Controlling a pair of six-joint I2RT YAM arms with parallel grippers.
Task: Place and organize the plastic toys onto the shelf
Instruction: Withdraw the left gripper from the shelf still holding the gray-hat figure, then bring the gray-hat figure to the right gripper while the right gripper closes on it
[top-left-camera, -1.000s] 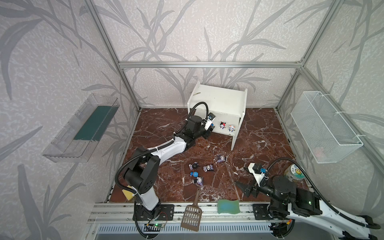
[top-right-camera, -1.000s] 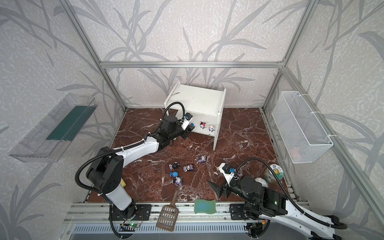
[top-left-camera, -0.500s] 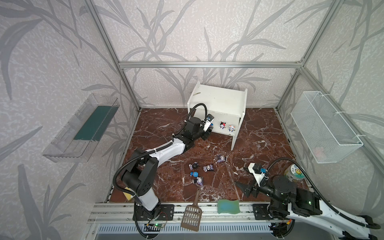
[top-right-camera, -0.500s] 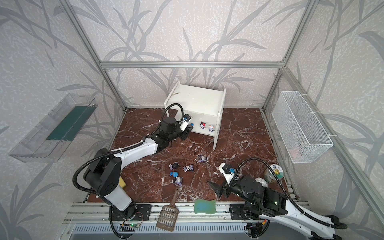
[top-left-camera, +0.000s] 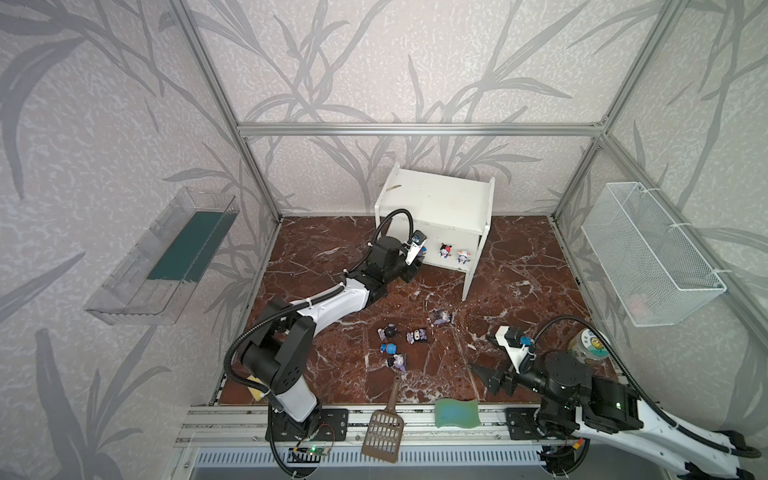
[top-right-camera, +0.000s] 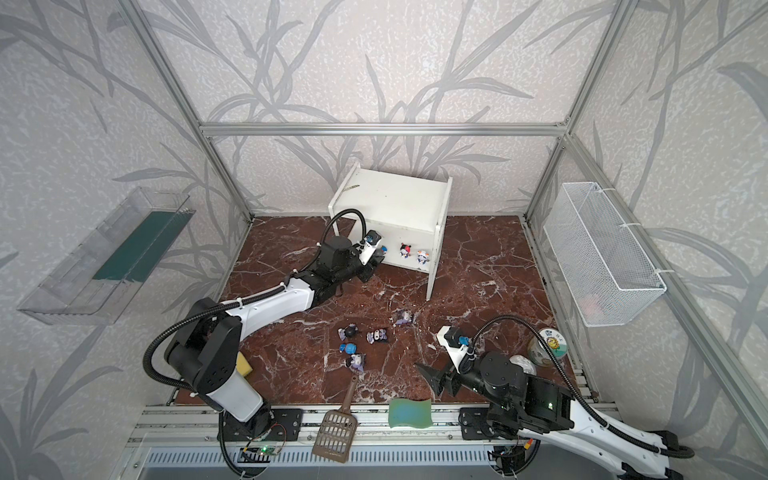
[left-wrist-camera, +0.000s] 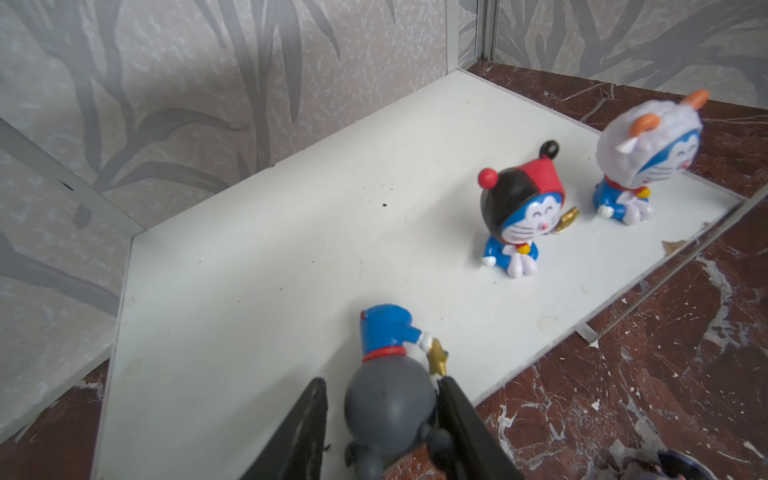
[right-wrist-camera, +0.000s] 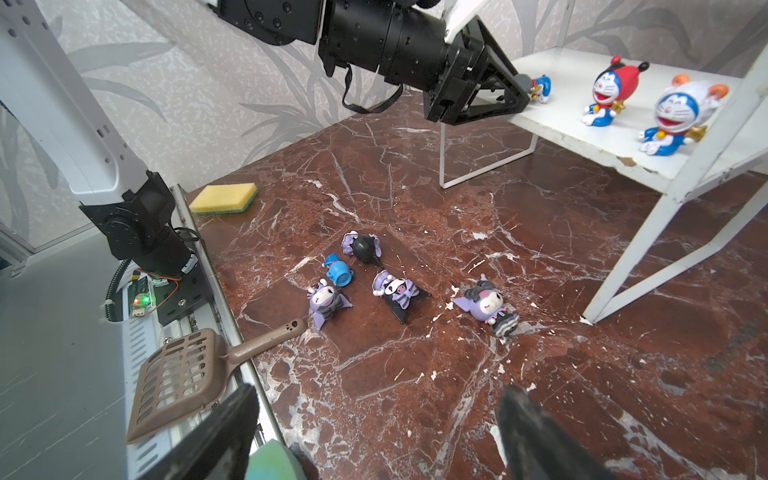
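Nearest, at the front rail, the right jaws stand spread and empty above the counter (top-left-camera: 519, 266), close to a green wavy sponge (top-left-camera: 457, 413) and a brown slotted scoop (top-left-camera: 384, 432).

Just beyond, five toys lie toppled in a loose cluster on the counter: a blue-headed figurine (right-wrist-camera: 338, 270) and four purple-and-black figurines (right-wrist-camera: 397, 293) with pointed ears. They look like hard, glossy moulded plastic, light enough to skid if nudged, with heads far bigger than their bodies. The best hold is probably across the sides of the head, the widest firm part. The thin ear tips and small limbs offer little to grip. Each one lies flat and would need turning upright before release. Being top-heavy, it may tip if let go at a tilt.

Farther back, the left jaws stand partly open around the grey-headed figurine's round head, not yet gripping it. Its blue body points inward over the lower board (left-wrist-camera: 291, 249) of the white shelf (top-left-camera: 436, 199). Whether its feet touch the board I cannot tell. A round head is a slippery hold, so the toy may swivel once gripped.

Beyond it on the same board, a red-and-black-headed figurine (left-wrist-camera: 515, 212) and a white-headed figurine (left-wrist-camera: 648, 158) sit upright near each other, well apart from the grey-headed one.
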